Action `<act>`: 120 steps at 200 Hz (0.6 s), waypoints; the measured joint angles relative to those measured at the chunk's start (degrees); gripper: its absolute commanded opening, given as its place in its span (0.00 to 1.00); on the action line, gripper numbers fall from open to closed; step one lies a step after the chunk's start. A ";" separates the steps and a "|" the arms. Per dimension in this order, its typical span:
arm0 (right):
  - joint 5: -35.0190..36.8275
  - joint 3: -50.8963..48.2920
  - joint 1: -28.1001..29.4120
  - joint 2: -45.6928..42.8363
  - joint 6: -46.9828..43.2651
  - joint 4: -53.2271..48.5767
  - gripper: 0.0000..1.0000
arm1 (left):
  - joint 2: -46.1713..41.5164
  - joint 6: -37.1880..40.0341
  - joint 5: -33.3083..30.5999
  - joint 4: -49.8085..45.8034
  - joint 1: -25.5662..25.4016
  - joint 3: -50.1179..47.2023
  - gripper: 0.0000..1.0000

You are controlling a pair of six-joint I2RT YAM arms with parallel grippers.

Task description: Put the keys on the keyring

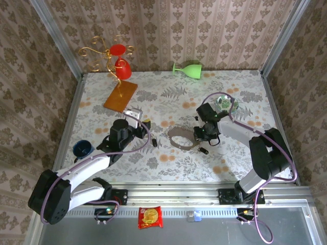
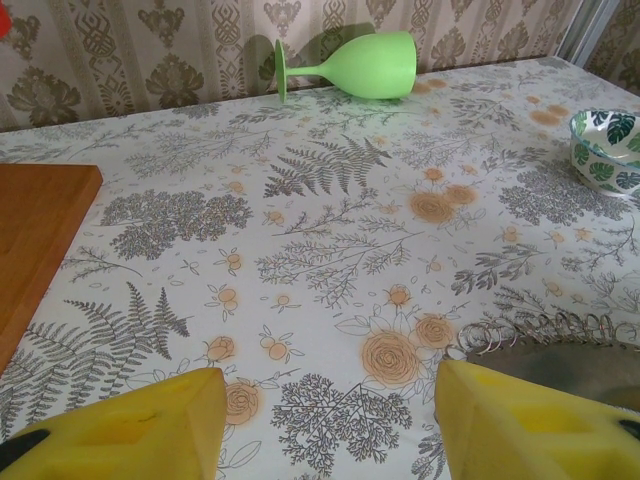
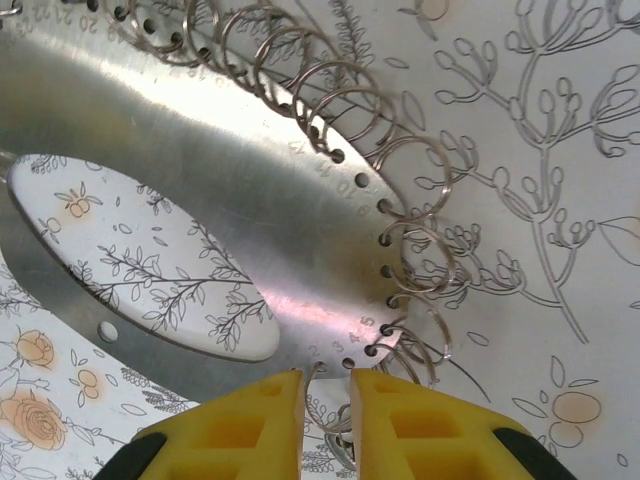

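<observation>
So my R gripper [image 3: 327,382] sits at keyring [image 3: 250,180] loop [image 3: 312,368], fingers nearly together, can't tell if pinching, prob to steady it; L gripper [image 2: 330,378] spread, empty.

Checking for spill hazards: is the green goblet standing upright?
No, the green goblet lies tipped over on its side.
</observation>
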 measured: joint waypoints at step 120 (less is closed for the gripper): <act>3.08 2.45 -0.26 4.35 -1.51 -3.41 0.20 | 0.00 0.00 0.00 0.02 0.00 -0.02 0.57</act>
